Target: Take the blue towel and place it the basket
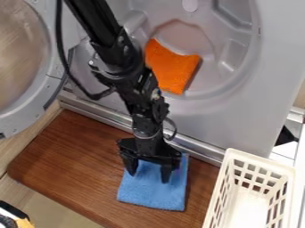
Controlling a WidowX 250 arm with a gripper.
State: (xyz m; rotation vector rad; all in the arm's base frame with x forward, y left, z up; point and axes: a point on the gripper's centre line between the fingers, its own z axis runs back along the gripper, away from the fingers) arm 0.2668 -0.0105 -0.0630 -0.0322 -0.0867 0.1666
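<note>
The blue towel (156, 191) lies flat on the brown wooden board, below the washer opening. Over its upper part hangs my gripper (147, 176), pointing down, its two fingers spread apart with blue cloth visible between them. Whether the fingertips touch the cloth I cannot tell. The cream plastic basket (235, 156) stands to the right of the board, its lattice walls around a bare white bottom. The gripper hides part of the towel's top edge.
Behind the board is the washer drum (229, 89), with an orange cloth (171, 67) inside it. Its round door (44, 84) stands open at the left. The wooden board (77, 164) runs along the washer's front. A dark object with a yellow part (22, 222) is at the bottom left.
</note>
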